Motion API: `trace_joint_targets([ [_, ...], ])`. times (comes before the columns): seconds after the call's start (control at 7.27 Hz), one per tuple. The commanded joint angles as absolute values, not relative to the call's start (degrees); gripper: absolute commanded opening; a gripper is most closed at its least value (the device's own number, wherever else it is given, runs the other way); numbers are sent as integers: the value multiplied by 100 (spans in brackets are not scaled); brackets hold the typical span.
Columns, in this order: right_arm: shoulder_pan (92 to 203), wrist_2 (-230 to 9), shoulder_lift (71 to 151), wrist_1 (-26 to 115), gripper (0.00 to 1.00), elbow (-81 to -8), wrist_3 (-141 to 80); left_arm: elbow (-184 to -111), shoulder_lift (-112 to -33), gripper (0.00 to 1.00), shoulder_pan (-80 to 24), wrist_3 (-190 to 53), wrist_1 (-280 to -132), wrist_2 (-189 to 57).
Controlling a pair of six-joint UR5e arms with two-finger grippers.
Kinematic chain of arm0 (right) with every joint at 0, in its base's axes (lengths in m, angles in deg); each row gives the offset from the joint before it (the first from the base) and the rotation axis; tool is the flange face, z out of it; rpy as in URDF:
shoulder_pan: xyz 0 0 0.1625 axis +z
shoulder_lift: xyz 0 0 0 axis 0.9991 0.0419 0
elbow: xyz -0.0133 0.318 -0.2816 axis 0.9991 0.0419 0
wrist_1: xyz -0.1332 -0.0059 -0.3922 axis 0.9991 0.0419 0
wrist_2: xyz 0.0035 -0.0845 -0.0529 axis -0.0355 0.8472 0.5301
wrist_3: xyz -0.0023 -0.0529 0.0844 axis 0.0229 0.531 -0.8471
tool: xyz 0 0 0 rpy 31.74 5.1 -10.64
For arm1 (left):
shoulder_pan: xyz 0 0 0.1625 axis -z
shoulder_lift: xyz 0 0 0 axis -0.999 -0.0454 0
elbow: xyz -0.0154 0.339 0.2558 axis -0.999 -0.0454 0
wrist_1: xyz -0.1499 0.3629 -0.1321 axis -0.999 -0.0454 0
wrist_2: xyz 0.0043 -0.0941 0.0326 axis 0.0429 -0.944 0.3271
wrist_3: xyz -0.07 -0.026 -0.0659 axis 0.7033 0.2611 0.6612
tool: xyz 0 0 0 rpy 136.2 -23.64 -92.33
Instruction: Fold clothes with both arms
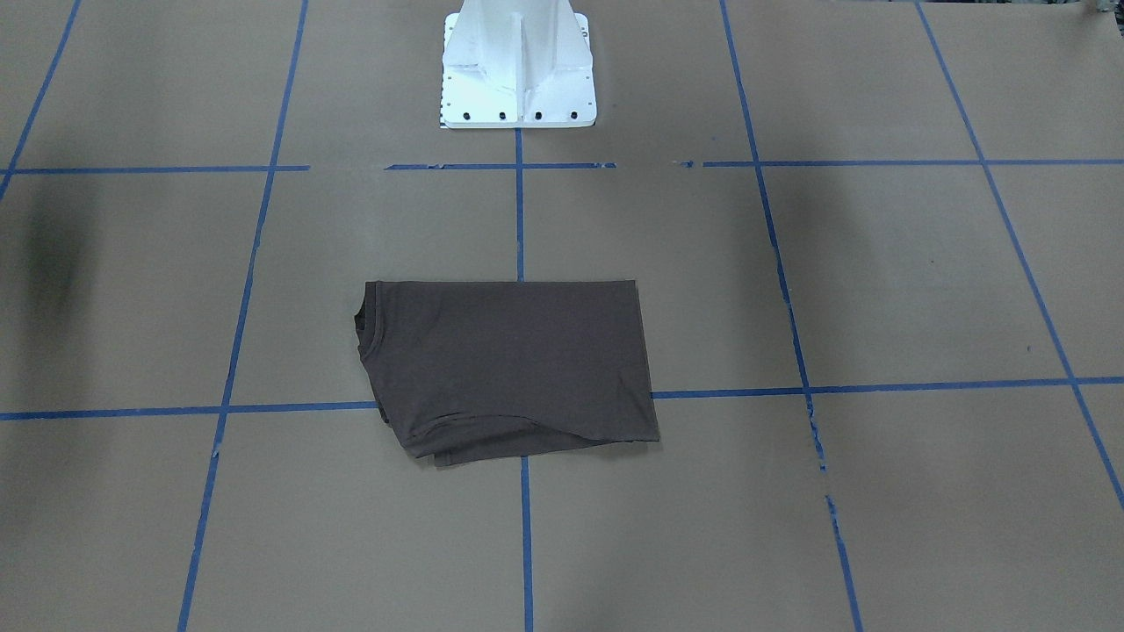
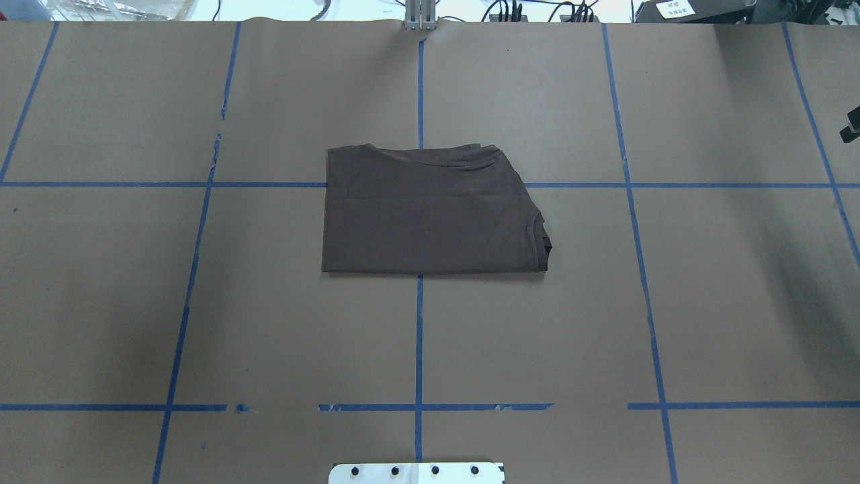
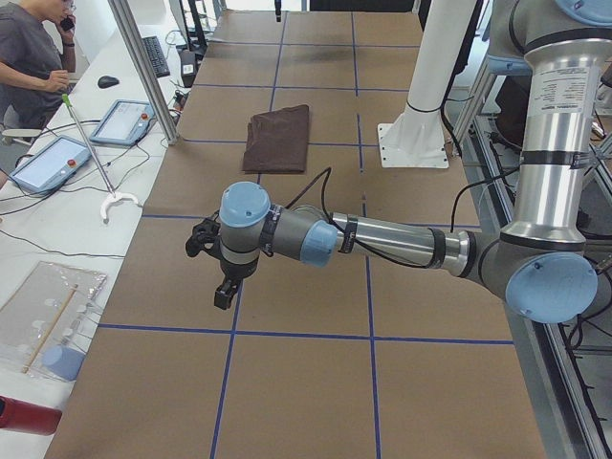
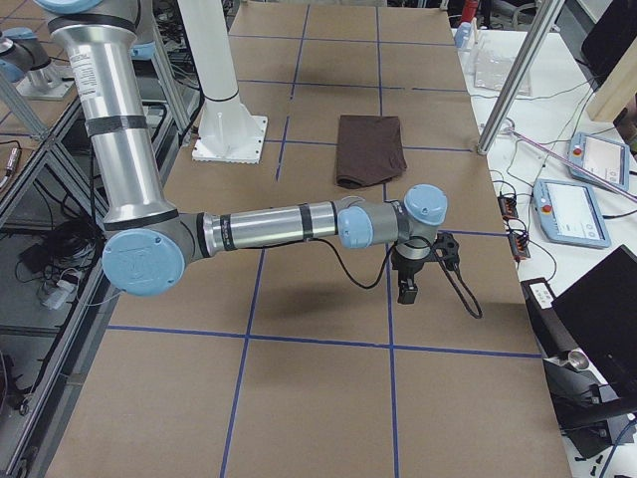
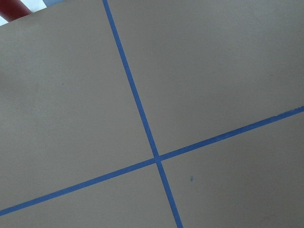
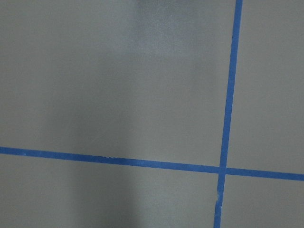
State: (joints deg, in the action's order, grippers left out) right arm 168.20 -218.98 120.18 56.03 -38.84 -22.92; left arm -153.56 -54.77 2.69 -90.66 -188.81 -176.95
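The clothes are one dark brown T-shirt, folded into a flat rectangle at the middle of the table, collar toward the robot's right. It also shows small and far in both side views. Both arms reach out low over the paper, far from the shirt. The left gripper hangs near the table's left end, and the right gripper near the right end. Each shows only in a side view, so I cannot tell whether it is open or shut. Both wrist views show brown paper and blue tape, the left one also a red and a bluish object at its top left corner.
The white pedestal base stands behind the shirt. Blue tape lines grid the brown paper. Beside the table a person sits at a bench with control tablets. A further tablet lies on the other side.
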Motion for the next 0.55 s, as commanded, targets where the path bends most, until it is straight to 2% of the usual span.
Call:
trace_joint_targets([
  [0.0, 16811, -21898, 12016, 5549, 100, -3856, -2289, -15363, -5510, 100, 269, -9066, -18881, -17712],
  [0.41, 16802, -21898, 12016, 5549, 100, -3856, -2289, -15354, -5563, 100, 269, -9066, -18952, -17703],
])
